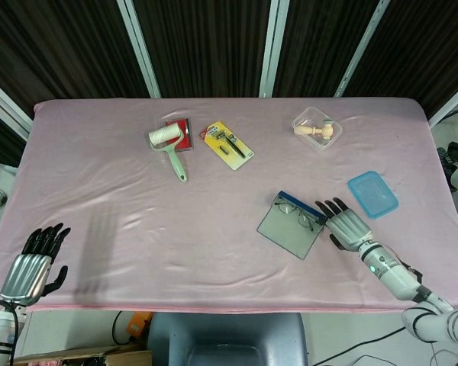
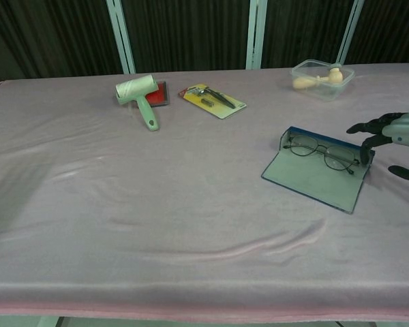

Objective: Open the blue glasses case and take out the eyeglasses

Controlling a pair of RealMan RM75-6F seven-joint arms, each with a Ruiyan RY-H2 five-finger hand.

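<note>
Already you are sitting at roughly the halfway mark: the blue glasses case (image 1: 292, 223) is lying open on the table at about four o'clock from the centre, its flap folded flat toward you, and the eyeglasses (image 1: 298, 213) are resting in plain sight along the blue tray at the far edge, not yet lifted. Your right hand (image 1: 343, 224) is hovering just beside the case at its three o'clock end, fingers spread apart and holding nothing; from the chest view the fingertips (image 2: 363, 127) are reaching close to the case's corner, though you cannot tell from either view whether they are touching it. Your left hand (image 1: 32, 264) is waiting well apart at the table's eight o'clock edge, fingers spread and empty. What is remaining, as I am judging it, is the pinch on the frame and the lift clear of the case. You are working over a pink cloth (image 1: 99, 191) with soft wrinkles running across the near side. A lint roller (image 1: 169, 147) and a yellow card of tools (image 1: 228, 145) are lying around twelve o'clock, a clear tub (image 1: 317, 127) holding a wooden piece at two o'clock, a blue lid (image 1: 372, 194) at three o'clock. Dark curtains (image 1: 206, 38) with pale uprights are closing off the room behind.
</note>
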